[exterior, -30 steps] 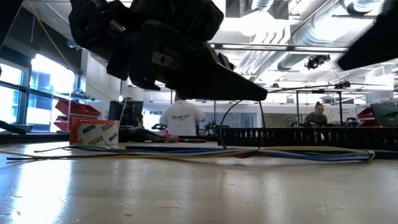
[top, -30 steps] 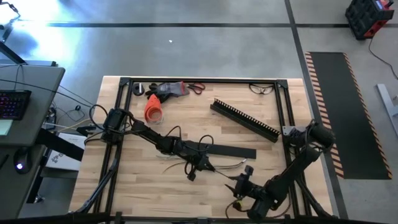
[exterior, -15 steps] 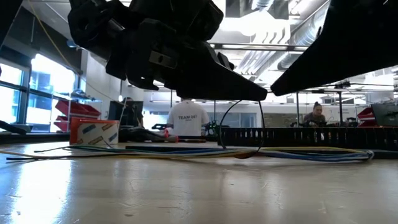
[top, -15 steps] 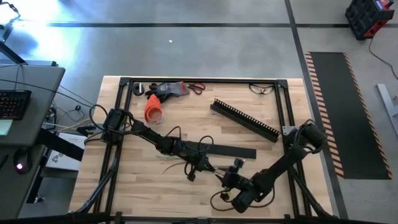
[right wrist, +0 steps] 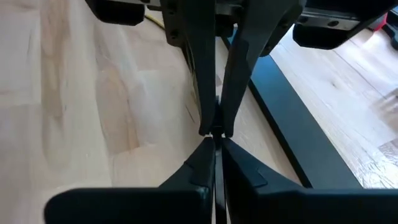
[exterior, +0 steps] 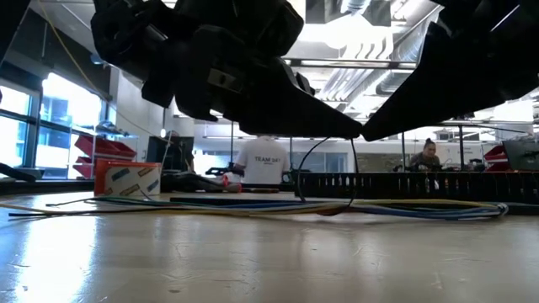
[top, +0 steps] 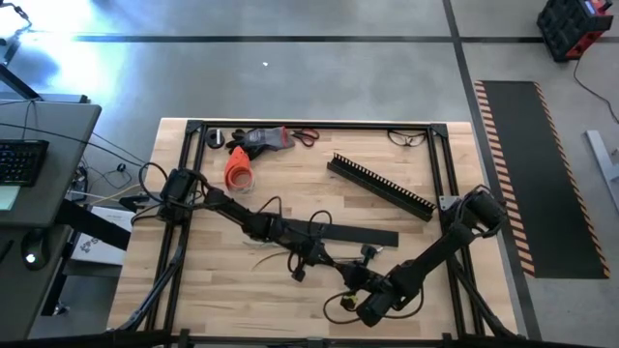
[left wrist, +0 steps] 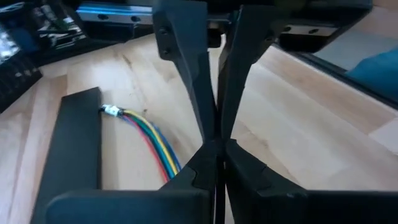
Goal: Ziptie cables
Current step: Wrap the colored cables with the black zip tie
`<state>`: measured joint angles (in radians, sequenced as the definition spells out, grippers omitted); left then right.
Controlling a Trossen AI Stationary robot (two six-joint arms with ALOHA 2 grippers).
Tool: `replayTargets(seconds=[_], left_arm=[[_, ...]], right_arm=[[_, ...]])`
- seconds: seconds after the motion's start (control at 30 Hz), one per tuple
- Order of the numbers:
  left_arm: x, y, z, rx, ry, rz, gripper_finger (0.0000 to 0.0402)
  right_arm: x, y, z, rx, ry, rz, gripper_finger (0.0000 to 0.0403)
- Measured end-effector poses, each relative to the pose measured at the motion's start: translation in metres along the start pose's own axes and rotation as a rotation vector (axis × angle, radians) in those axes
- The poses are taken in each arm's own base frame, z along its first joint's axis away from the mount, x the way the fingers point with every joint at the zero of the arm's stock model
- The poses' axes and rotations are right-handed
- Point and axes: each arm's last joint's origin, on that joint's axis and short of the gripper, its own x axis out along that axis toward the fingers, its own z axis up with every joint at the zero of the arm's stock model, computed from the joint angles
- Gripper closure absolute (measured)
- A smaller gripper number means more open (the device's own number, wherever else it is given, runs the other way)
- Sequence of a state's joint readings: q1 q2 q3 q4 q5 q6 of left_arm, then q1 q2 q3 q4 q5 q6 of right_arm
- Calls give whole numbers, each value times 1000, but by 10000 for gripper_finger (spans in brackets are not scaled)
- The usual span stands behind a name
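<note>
High view: both arms meet low of table centre. The left gripper [top: 324, 259] reaches in from ten o'clock, the right gripper [top: 340, 268] from four o'clock, tips nearly touching. The cables [top: 276, 253] trail off toward nine o'clock beneath the left arm, just below the flat black bar [top: 363, 236]. The comb-toothed channel [top: 382, 186] lies well apart at one o'clock.

Low view: the two dark fingertips meet tip to tip above the cables [exterior: 404, 207], which lie flat along the wood.

Left wrist view: its jaws are pressed together; a thin strip, possibly a ziptie, seems pinched between them, though that is hard to confirm. The coloured wires [left wrist: 152, 140] end beside the bar.

Right wrist view: jaws likewise pressed together, facing the other gripper's closed tips.

Risk: with tips this close, a small misalignment could knock them together or drop the strip. Open wood toward six and nine o'clock gives room to retreat; the table frame [top: 445, 174] hems the right arm
</note>
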<state>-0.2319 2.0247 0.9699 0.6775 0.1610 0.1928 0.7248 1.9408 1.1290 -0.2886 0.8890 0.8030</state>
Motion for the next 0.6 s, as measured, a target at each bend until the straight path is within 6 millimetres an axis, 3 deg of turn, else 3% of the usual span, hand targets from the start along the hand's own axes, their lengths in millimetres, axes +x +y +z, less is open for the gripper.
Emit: replayTargets(seconds=[0.4, 0.6], left_arm=[[0, 0, -3, -3, 31, 26, 266], [0, -2, -2, 1, 27, 15, 265]], right_arm=[[-1, 1, 0, 7, 0, 4, 402], [-1, 0, 0, 7, 1, 4, 402]])
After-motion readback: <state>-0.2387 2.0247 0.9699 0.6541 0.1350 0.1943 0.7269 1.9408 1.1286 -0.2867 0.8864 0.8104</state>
